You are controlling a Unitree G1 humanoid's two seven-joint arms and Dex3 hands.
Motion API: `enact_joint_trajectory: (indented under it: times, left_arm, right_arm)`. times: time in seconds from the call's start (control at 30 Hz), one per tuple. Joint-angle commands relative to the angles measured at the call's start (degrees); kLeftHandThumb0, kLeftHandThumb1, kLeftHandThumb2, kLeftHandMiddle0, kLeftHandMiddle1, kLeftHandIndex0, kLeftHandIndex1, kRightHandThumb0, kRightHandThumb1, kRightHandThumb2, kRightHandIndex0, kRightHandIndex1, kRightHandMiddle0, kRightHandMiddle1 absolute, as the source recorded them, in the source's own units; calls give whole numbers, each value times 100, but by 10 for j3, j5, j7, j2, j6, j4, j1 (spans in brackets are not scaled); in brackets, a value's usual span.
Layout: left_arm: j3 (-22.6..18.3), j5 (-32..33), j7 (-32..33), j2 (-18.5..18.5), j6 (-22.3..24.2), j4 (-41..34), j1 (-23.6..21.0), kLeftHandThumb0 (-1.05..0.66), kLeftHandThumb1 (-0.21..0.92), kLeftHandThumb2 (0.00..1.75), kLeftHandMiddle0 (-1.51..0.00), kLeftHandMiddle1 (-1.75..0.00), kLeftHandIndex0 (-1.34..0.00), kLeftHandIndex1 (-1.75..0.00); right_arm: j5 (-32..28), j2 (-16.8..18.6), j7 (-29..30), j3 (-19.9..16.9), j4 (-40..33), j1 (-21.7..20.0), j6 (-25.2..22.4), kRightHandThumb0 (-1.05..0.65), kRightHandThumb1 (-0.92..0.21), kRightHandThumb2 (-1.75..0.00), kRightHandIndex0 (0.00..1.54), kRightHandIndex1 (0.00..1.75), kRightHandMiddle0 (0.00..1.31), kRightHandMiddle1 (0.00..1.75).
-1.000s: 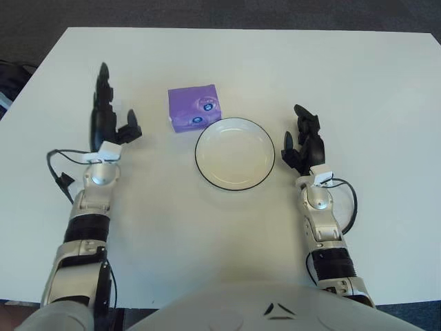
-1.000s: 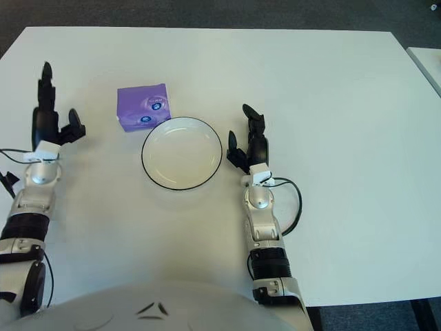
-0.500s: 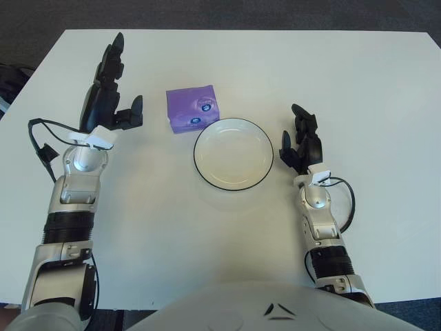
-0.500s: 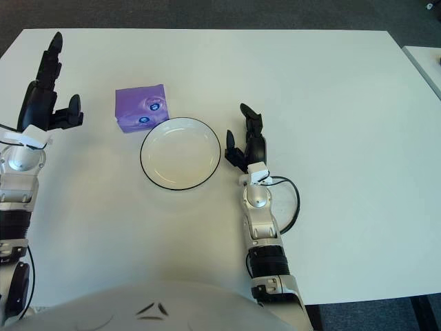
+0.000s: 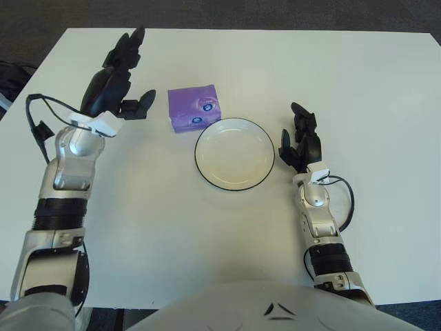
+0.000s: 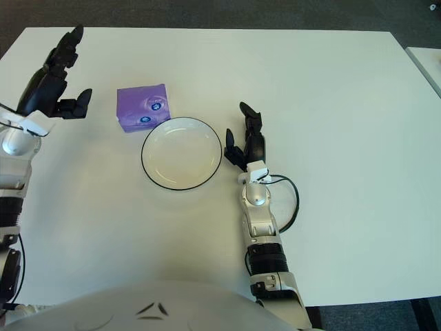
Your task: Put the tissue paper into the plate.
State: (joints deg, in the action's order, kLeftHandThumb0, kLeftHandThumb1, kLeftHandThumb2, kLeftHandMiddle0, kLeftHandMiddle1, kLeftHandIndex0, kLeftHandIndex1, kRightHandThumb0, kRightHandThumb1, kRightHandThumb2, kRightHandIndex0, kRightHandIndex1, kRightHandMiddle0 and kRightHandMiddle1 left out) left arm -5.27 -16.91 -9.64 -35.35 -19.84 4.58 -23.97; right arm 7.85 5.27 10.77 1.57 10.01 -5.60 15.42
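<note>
A purple tissue packet (image 5: 194, 108) lies flat on the white table, touching the far-left rim of a white plate with a black edge (image 5: 234, 153). The plate holds nothing. My left hand (image 5: 120, 79) is raised just left of the packet, fingers spread and pointing away from me, thumb turned toward the packet, a small gap between them. My right hand (image 5: 301, 138) shows beside the plate's right rim, fingers relaxed, holding nothing.
The white table (image 5: 372, 96) stretches wide around the plate. Its far edge runs along the top of the view against a dark floor. A black cable (image 5: 38, 117) loops off my left wrist.
My left hand has lifted and swung forward and rightward, toward the tissue packet. Packet, plate and right hand have stayed where they were.
</note>
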Motion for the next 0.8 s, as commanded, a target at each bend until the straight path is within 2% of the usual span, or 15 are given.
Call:
enact_joint_trajectory:
  times: [0.0, 0.27, 0.4, 0.7, 0.77]
  left_arm:
    - [17, -19, -36, -33, 7, -10, -25, -69, 92, 83, -3, -1, 0, 0]
    - [42, -32, -99, -72, 17, -7, -52, -73, 92, 75, -6, -2, 0, 0]
    - [82, -57, -145, -86, 21, 32, -135, -80, 92, 70, -4, -1, -1, -1]
    - [122, -76, -224, -105, 19, 34, -204, -93, 92, 64, -2, 0, -4, -5]
    - [130, -85, -232, -111, 12, 36, -212, -95, 92, 64, -3, -1, -1, -13]
  right_arm:
    - [-8, 1, -2, -4, 45, 33, -32, -63, -92, -70, 28, 15, 0, 60]
    - [-10, 1, -3, -5, 52, 31, -24, -64, -92, -68, 29, 16, 0, 59]
    - [-13, 1, -4, -6, 56, 29, -21, -64, -92, -66, 29, 16, 0, 61]
    - [-13, -1, -4, -8, 65, 25, -16, -63, -92, -65, 29, 16, 0, 62]
    - [-12, -1, -3, -7, 65, 24, -14, -62, -92, -65, 29, 16, 0, 62]
